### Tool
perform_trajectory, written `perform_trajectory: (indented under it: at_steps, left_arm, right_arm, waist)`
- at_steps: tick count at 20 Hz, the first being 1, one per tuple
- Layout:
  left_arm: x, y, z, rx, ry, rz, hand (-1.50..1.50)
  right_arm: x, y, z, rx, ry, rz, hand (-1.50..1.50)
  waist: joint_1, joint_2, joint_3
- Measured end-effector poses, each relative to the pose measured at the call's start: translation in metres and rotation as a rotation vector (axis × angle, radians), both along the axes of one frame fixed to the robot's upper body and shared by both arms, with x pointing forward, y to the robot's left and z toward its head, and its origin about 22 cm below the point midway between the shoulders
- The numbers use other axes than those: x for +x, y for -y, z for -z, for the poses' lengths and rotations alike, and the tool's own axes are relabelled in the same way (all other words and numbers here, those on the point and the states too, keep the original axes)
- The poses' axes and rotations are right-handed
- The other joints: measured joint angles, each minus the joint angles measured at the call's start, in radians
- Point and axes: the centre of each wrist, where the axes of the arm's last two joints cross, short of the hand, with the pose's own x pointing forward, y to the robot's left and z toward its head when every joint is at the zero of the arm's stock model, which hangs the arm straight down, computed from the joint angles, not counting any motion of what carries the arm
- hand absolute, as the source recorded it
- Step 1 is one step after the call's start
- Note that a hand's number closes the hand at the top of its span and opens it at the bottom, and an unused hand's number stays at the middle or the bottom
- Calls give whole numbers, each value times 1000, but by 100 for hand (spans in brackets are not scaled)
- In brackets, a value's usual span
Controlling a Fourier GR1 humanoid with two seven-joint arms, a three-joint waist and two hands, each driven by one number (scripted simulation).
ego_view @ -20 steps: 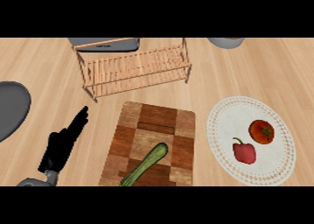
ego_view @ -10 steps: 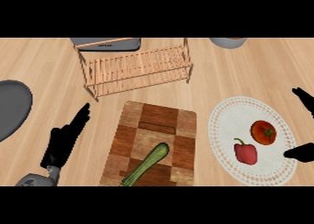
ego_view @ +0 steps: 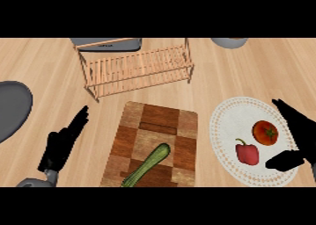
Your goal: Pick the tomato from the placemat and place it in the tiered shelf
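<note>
Tomato (ego_view: pixel 265 132) sits on the round white placemat (ego_view: pixel 226 115) at the right of the counter (ego_view: pixel 251 70), toward the mat's right half, w/ a red pepper (ego_view: pixel 247 152) just beside it, lower and to the left; the two look close but apart. Right hand (ego_view: pixel 306 141) is over the mat's right edge, fingers straight and spread apart from the thumb, which sticks out left below the tomato; fingers run up along the tomato's right side. Hand is open, holding nothing; can't tell if it touches the tomato or only hovers next to it. Left hand (ego_view: pixel 61 145) is at the lower left, also open, fingers straight and pointing up and a bit right, resting over bare counter between the grey round plate (ego_view: pixel 5 112) at the left edge and the cutting board (ego_view: pixel 153 145). Board is a brown checkered wood block in the middle, w/ a green zucchini (ego_view: pixel 147 165) lying diagonally on its lower part, one end running toward the bottom of the view. The wooden tiered shelf (ego_view: pixel 137 68) stands at the top center, slatted, tilted slightly in the view, well apart from the mat and tomato. Behind the shelf a grey item (ego_view: pixel 108 44) shows partly, can't tell what it is. A grey round thing (ego_view: pixel 229 42), maybe a bowl or pot, is cut off at the top right.
</note>
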Motion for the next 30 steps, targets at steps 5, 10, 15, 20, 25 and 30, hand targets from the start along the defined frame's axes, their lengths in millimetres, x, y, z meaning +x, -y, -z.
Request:
perform_trajectory:
  at_steps: [5,10,15,20,25,30]
  left_arm:
    - [0,13,1,-8,0,0,0]
    - [-1,7,-1,-8,-1,-4,0]
    - [5,4,-4,-8,2,4,0]
    - [6,3,0,-9,-2,6,0]
    - [9,2,-2,-6,-2,2,0]
    - [9,14,-9,-19,8,5,0]
  right_arm:
    - [-2,-5,8,-37,-7,38,-150]
    - [0,-11,16,-86,-2,72,-150]
    - [3,-7,28,-121,-17,79,-150]
    - [5,-2,43,-144,-34,78,-150]
    - [12,3,53,-159,-43,78,-150]
    - [25,6,71,-165,-56,76,-150]
  waist:
    - [0,0,0]
    - [1,1,1]
    - [1,1,1]
    - [1,1,1]
    - [1,1,1]
    - [3,1,1]
